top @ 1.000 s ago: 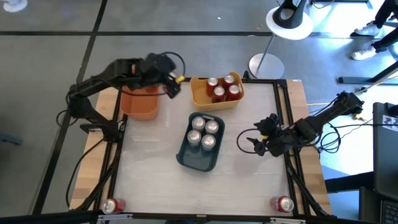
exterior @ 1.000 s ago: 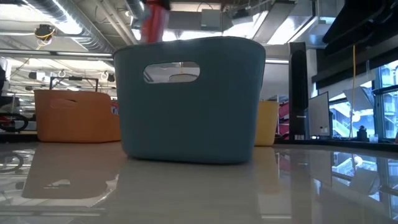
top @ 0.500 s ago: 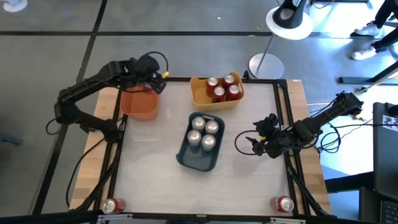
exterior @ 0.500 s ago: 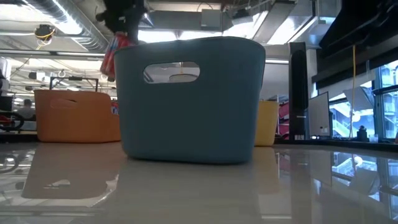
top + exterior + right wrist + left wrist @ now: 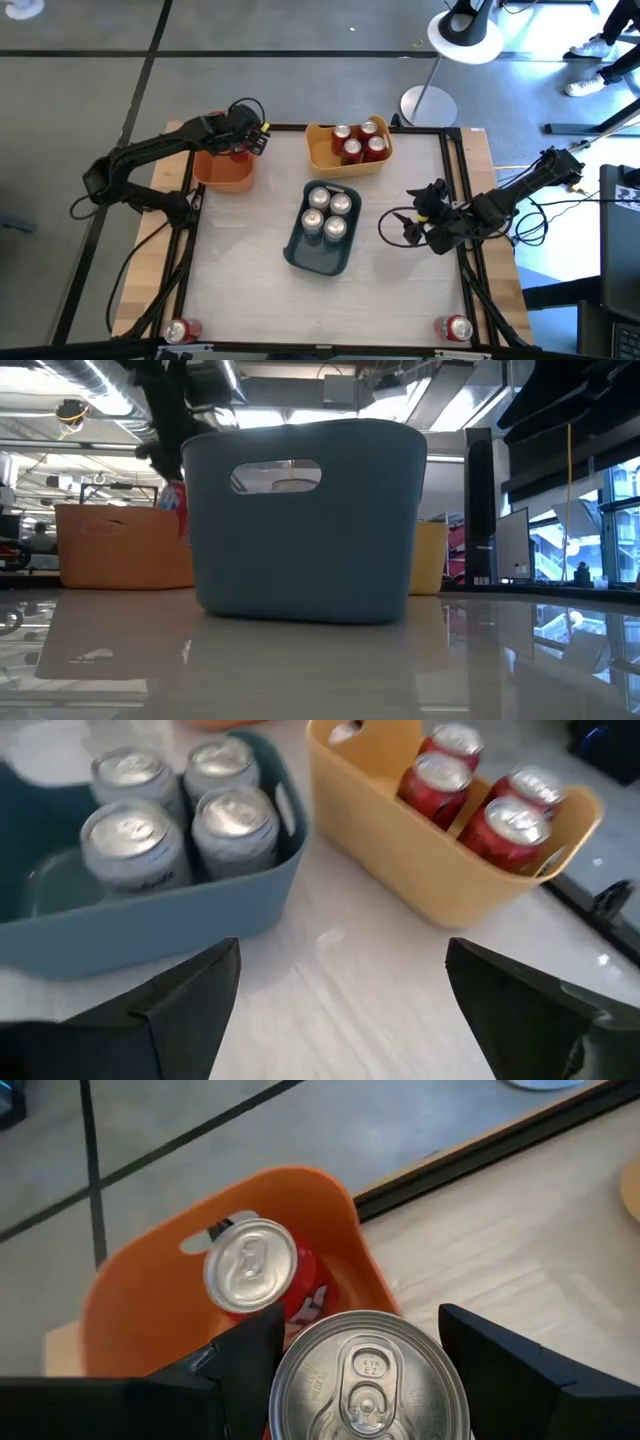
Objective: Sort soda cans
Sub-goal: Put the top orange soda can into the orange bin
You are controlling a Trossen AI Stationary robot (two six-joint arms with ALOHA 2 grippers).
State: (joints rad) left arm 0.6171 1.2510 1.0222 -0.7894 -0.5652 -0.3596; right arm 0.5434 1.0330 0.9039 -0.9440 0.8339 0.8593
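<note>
Grey concrete floor surrounds the pale table [image 5: 250, 270], on which three plastic bins are set. A red soda can [image 5: 365, 1375] with a silver top is clamped between the fingers of the left gripper [image 5: 243, 140], which is held over the orange bin [image 5: 222, 172]. Directly beneath the gripper, a second red can [image 5: 252, 1267] is seen inside that bin. Beside the left gripper, the yellow bin [image 5: 347, 160] is filled with four red cans [image 5: 480, 790]. Ahead of the right gripper [image 5: 412, 229], whose fingers are spread wide with nothing between them, four silver-grey cans [image 5: 165, 805] are held upright in the blue-grey bin [image 5: 318, 255]. Well behind both grippers, two more red cans [image 5: 182, 330] are standing at the table's near corners.
</note>
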